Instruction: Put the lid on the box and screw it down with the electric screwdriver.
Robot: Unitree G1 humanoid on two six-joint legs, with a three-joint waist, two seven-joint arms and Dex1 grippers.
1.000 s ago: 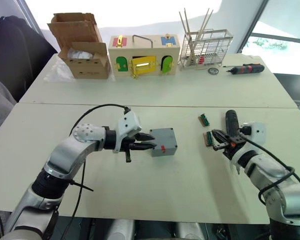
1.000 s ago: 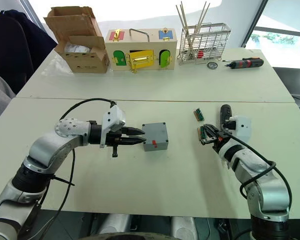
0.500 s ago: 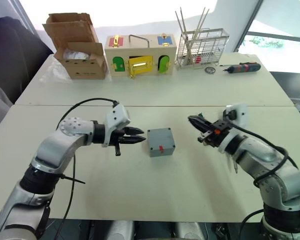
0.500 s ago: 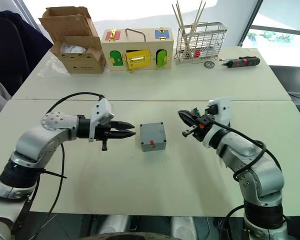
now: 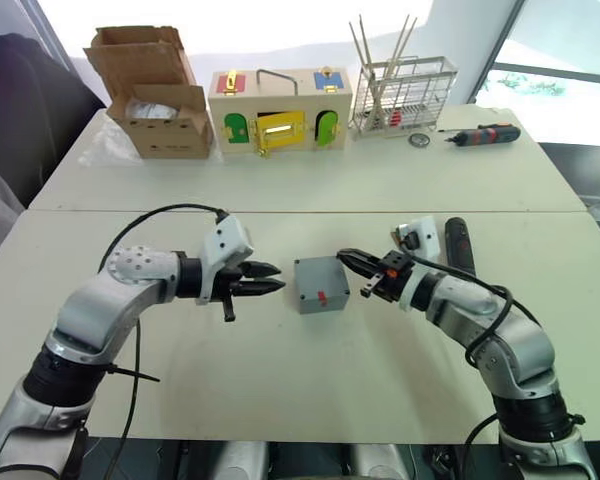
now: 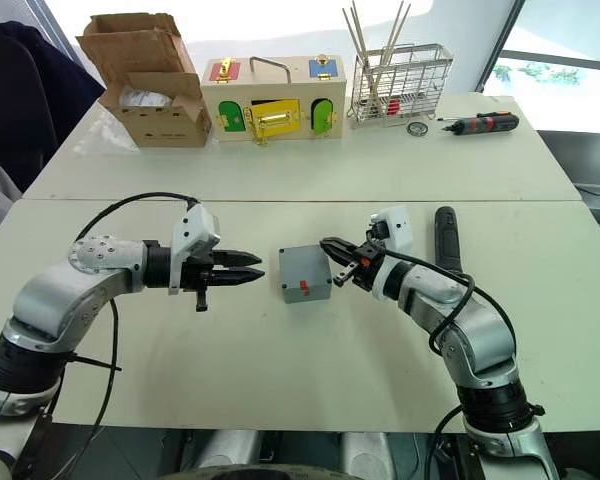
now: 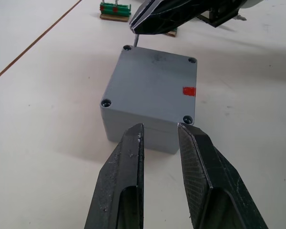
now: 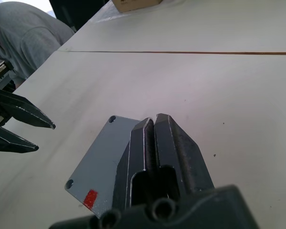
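Box (image 5: pixel 321 284) w/ lid (image 7: pixel 155 86) already seated sits mid-tabletop (image 5: pixel 310 370) btwn both hands: left hand (image 5: pixel 268 283) at its 9 o'clock, slightly open, empty; right hand (image 5: pixel 352 268) at 3, closed on a small screw, nearer the screwdriver (image 5: pixel 457 243) lying past it, long axis 12–6.
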